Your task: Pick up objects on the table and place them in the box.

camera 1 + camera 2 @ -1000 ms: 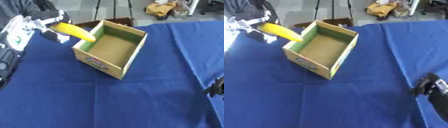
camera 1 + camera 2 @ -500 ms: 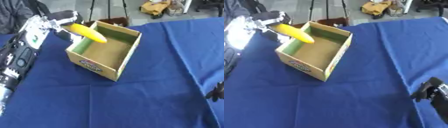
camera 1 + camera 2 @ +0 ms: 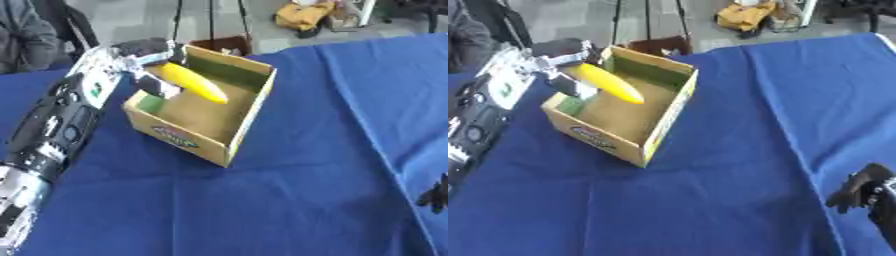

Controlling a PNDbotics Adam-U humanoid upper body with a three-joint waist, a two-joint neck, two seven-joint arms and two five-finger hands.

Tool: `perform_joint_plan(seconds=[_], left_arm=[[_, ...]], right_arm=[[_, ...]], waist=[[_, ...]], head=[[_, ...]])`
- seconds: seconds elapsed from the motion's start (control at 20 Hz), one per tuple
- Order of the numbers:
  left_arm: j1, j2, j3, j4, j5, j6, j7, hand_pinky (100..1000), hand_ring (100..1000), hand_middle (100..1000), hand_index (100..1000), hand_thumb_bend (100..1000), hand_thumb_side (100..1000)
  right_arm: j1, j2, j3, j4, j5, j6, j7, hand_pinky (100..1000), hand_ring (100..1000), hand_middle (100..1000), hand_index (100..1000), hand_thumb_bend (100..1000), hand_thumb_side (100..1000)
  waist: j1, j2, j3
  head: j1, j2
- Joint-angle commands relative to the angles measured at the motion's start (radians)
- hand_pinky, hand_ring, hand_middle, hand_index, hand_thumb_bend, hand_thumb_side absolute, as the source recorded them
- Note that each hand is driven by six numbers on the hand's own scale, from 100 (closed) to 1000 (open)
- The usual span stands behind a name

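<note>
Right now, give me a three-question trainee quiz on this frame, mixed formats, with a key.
1. True or false: the long yellow banana-shaped object already lies on the floor of the open brown cardboard box.
2. Which robot hand holds the yellow object? A) left robot hand B) right robot hand C) neither
3. Fill in: the box stands on a ____ tablecloth.

Key:
1. False; it is held above the box's open top, tilted.
2. A; the right one shows at the lower right edge, away from the box.
3. Blue.
</note>
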Motion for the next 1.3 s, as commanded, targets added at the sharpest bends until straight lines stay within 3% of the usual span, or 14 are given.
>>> perform_joint_plan(seconds=[0.05, 0.35, 0.55, 0.6, 0.7, 0.85, 0.95, 1.3], left_arm=[[-0.009, 0.004, 0.010, 0.009, -0.033, -0.004, 0.010, 373, 369, 388, 589, 100, 205], [0.021, -0.024, 0.004, 0.035, -0.100, -0.012, 0.019, 392, 388, 407, 609, 100, 212], [0.033, -0.038, -0.006, 0.033, -0.143, -0.027, 0.041, 483, 462, 480, 677, 163, 238], [0.035, -0.041, -0.009, 0.030, -0.153, -0.034, 0.046, 524, 495, 506, 700, 202, 334], [0.038, -0.043, -0.013, 0.029, -0.170, -0.050, 0.049, 571, 543, 551, 740, 199, 495], [0.040, -0.040, -0.015, 0.025, -0.198, -0.072, 0.041, 658, 647, 643, 795, 342, 850], [0.042, -0.037, -0.012, 0.016, -0.212, -0.082, 0.046, 698, 692, 682, 809, 397, 989], [0.041, -0.008, 0.001, -0.028, -0.159, -0.097, 0.098, 739, 724, 701, 806, 454, 1000]], right_arm=[[-0.016, -0.015, 0.000, -0.013, 0.004, -0.001, 0.003, 516, 373, 307, 499, 100, 811], [-0.019, -0.011, 0.000, -0.014, 0.004, -0.001, 0.003, 516, 373, 307, 499, 100, 811], [-0.019, -0.009, -0.002, -0.014, 0.005, -0.001, 0.002, 515, 373, 307, 499, 100, 812], [-0.020, -0.008, -0.002, -0.014, 0.004, -0.001, 0.001, 515, 373, 307, 499, 100, 812], [-0.019, -0.008, -0.002, -0.014, 0.004, 0.000, 0.001, 515, 373, 307, 499, 100, 812], [-0.017, -0.008, -0.004, -0.013, 0.004, 0.000, 0.000, 515, 373, 307, 499, 100, 812], [-0.016, -0.008, -0.005, -0.013, 0.004, 0.001, -0.001, 515, 373, 307, 499, 100, 811], [-0.008, -0.012, -0.008, -0.011, 0.000, 0.002, -0.003, 515, 373, 307, 499, 100, 806]], waist=[[-0.004, -0.013, -0.003], [-0.005, -0.007, -0.012], [-0.005, -0.006, -0.014], [-0.005, -0.006, -0.014], [-0.006, -0.006, -0.013], [-0.006, -0.009, -0.010], [-0.006, -0.012, -0.007], [-0.009, -0.027, 0.004]], head=[[0.006, -0.011], [0.010, -0.016], [0.011, -0.018], [0.010, -0.017], [0.009, -0.016], [0.006, -0.015], [0.004, -0.014], [-0.006, -0.007]])
